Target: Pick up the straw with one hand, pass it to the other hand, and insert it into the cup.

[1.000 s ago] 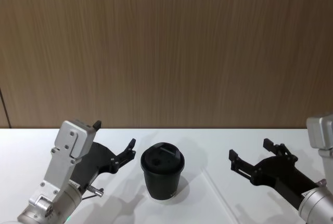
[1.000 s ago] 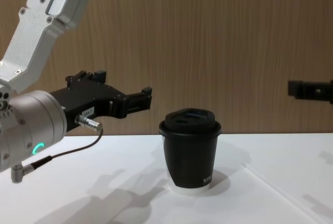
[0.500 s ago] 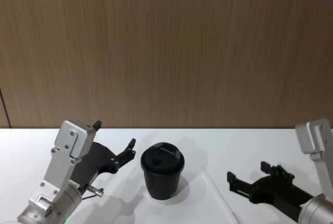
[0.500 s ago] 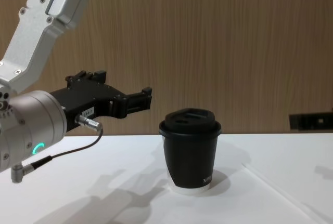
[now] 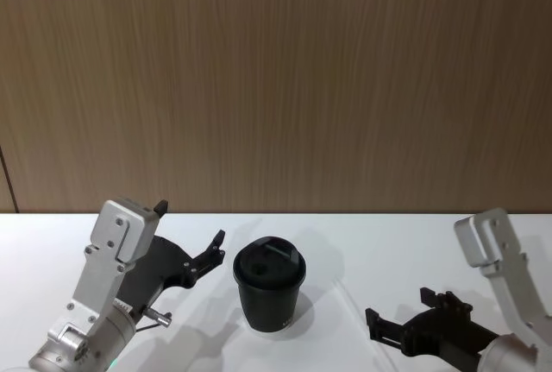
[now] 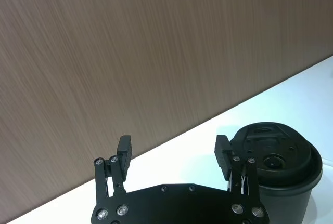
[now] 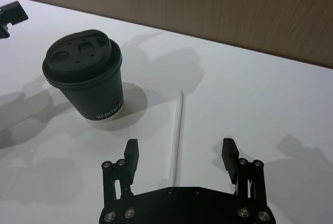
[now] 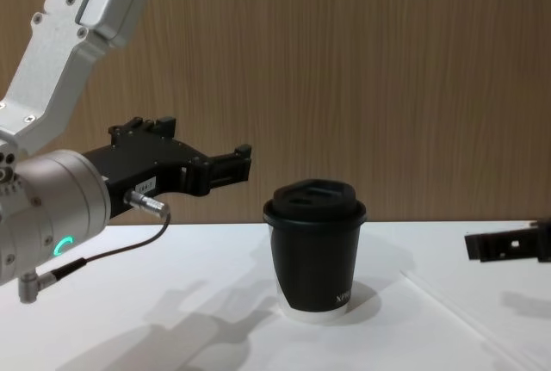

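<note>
Short black paper cup point(image 5: 269, 296): domed black plastic lid pressed on, white bottom rim, small white print low on the wall. Stands upright on the white counter point(image 7: 270, 94), near its middle. Thin, straight white straw point(image 7: 176, 135): lies flat on the counter just to the right of the cup, not touching it. Runs lengthwise from near the cup's base back toward the robot.

Wood-grain panel wall point(image 5: 276, 78) right across the back, brown, streaked top to bottom. One dark seam point(image 5: 8, 184) cuts it at the far left. Below it, a smooth white desk point(image 5: 388, 238), softly lit, with grey shadows point(image 8: 198, 328) pooling on top.
</note>
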Robot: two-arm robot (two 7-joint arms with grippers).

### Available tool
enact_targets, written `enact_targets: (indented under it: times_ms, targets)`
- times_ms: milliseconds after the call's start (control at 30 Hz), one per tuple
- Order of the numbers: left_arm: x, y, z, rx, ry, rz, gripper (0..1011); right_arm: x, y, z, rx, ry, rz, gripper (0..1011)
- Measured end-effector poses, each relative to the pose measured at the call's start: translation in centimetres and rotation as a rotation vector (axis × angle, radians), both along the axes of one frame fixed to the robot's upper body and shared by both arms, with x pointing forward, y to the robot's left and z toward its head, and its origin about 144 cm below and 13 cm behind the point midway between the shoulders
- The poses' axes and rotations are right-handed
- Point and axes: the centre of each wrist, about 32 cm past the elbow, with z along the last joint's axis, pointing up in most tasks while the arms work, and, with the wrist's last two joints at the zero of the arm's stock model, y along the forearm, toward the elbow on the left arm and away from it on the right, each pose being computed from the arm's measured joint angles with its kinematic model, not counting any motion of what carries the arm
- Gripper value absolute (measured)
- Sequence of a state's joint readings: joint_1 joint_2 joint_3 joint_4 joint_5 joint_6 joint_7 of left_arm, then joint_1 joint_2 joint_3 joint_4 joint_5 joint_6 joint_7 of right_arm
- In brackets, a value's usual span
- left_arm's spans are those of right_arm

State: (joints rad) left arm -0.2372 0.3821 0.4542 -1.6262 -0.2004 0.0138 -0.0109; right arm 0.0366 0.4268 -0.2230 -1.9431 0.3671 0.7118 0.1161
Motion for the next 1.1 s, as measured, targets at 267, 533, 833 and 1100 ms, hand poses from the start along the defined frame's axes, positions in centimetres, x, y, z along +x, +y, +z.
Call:
enact_targets:
  times_ms: [267,533,833,1100]
  targets:
    - [0.0,0.0,0.0,0.0,0.0,0.0,1003,1.0,0.5,-0.7,-0.048,0.014,0.018,1001]
    - [0.0,0.0,0.0,0.0,0.0,0.0,1003,1.6,0.7,-1.3,-0.073,0.018,0.036,1001]
    - [0.0,0.0,0.0,0.0,0.0,0.0,1003,1.9,0.5,-1.9,-0.089,0.023,0.049,1001]
    - [0.0,0.0,0.0,0.0,0.0,0.0,1003,2.0,0.2,-2.4,-0.096,0.031,0.061,1001]
